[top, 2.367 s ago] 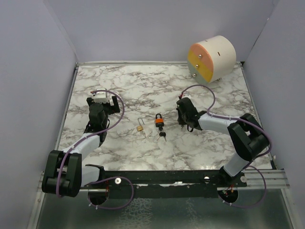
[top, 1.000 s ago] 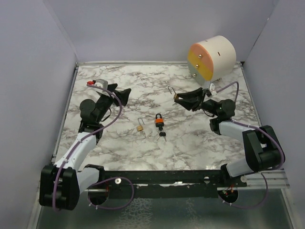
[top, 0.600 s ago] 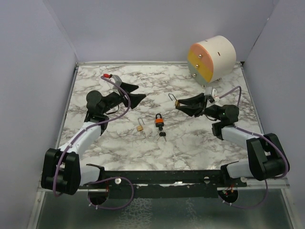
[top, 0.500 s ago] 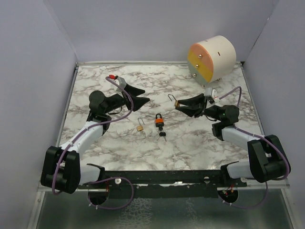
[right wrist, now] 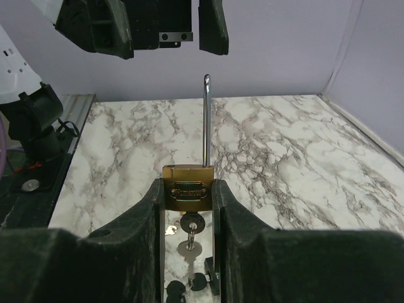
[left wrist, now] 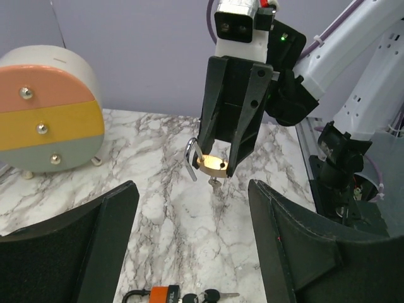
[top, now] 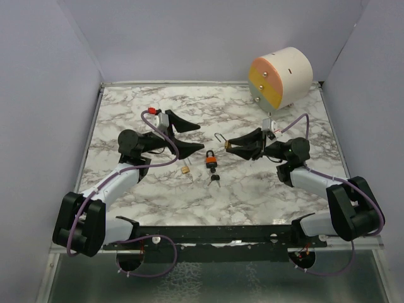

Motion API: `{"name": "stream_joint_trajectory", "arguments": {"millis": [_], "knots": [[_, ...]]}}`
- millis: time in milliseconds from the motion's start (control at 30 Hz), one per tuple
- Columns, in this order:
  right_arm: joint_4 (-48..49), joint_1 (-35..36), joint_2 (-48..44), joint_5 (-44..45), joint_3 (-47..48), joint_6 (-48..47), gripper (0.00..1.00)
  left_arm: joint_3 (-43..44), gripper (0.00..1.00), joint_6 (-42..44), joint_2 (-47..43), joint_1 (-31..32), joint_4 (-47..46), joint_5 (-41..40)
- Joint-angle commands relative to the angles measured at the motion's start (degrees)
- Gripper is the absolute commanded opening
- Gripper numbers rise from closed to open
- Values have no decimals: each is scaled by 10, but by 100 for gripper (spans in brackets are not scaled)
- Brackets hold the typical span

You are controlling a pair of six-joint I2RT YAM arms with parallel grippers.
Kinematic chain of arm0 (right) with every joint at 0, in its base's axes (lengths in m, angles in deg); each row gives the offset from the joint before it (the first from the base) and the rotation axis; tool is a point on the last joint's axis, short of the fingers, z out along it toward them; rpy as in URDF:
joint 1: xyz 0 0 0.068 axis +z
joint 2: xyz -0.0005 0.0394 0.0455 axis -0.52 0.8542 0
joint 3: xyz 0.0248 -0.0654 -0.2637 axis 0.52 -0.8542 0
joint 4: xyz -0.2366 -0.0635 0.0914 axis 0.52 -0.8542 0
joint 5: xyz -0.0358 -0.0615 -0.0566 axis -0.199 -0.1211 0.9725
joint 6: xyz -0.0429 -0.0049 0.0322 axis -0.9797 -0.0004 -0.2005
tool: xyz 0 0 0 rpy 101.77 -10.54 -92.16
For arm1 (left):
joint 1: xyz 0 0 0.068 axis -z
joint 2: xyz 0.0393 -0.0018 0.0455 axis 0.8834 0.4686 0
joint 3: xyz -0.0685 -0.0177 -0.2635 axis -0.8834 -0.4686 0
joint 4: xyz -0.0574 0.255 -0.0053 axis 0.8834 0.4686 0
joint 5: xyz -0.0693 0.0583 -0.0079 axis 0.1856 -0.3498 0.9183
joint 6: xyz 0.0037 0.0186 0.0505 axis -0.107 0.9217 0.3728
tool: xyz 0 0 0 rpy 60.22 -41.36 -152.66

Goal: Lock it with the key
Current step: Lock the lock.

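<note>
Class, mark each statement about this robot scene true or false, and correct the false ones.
1. The right claw grips a brass padlock. True.
2. The left claw is shut on a key. False: it is open and holds nothing.
3. An orange padlock lies on the table. True.
4. The round drawer unit stands at the near left corner. False: it stands at the far right corner.
5. A key sits in the held padlock's keyhole. True.
</note>
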Motion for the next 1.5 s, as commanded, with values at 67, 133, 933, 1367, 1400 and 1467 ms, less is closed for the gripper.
{"name": "stream_joint_trajectory", "arguments": {"millis": [67, 133, 933, 1367, 1400, 1467], "knots": [[5, 11, -13, -23, 22, 6, 1, 10, 69, -83, 33, 10, -98, -10], [-1, 13, -16, -17, 24, 3, 1, 20, 65, -115, 56, 10, -114, -13], [-55, 50, -37, 71, 38, -57, 1, 28, 54, -58, 30, 51, -12, -68], [-39, 51, -43, 57, 39, -33, 1, 23, 52, -31, 29, 59, 9, -93], [-38, 51, -44, 55, 38, -32, 1, 22, 52, -30, 27, 59, 10, -97], [-38, 51, -44, 48, 39, -31, 1, 20, 52, -28, 23, 59, 10, -105]]}}
